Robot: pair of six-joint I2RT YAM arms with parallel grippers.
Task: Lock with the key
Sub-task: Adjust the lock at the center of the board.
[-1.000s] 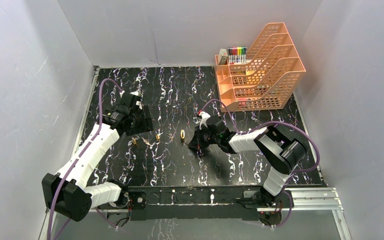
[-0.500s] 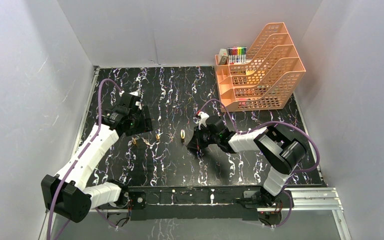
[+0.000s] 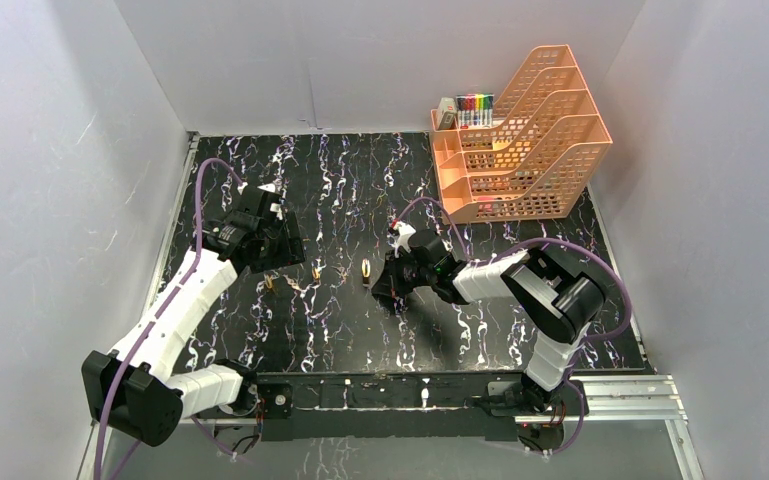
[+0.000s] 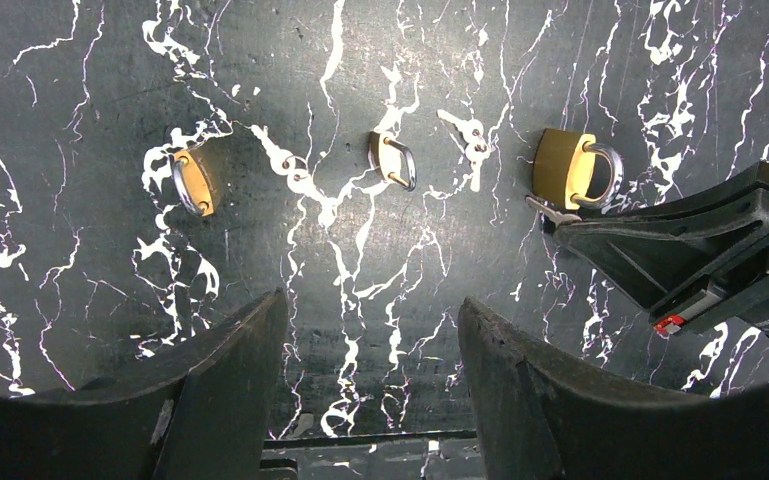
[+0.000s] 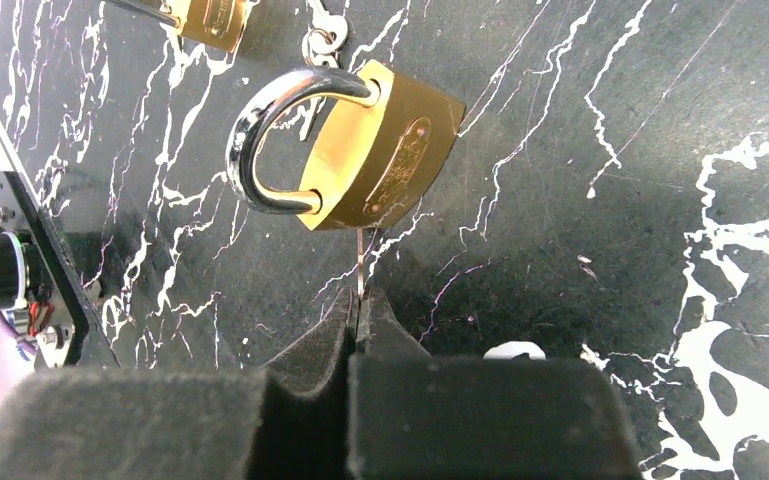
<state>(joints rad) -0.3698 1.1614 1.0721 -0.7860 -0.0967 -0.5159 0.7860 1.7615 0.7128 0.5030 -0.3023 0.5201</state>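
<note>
Worktop: black marbled slab (image 3: 360, 180), closed in by white walls (image 3: 360, 60) at 9, 12 and 3 o'clock; arm bases line the 6 o'clock edge.
Open room: bare marble runs toward 12 and 6 o'clock from the padlock row.
Rack: orange tiered rack (image 3: 520, 150) in the 1 o'clock corner; tray interiors too small to read.
Markers: coloured markers (image 3: 475, 108) upright just behind the rack's left end.
Big padlock: brass big padlock (image 5: 380, 160) standing upright near centre.
Row: middle padlock (image 4: 392, 160) and end padlock (image 4: 192, 180) at its 9 o'clock, each apart.
Key: the key (image 5: 359, 262) has its blade tip meeting the big padlock's base.
Right claw: right claw (image 5: 358, 300) clenched on the key, at the big padlock's 3 o'clock.
Left claw: left claw (image 4: 370, 310) released, grasping nothing, near the row's 9 o'clock end.
</note>
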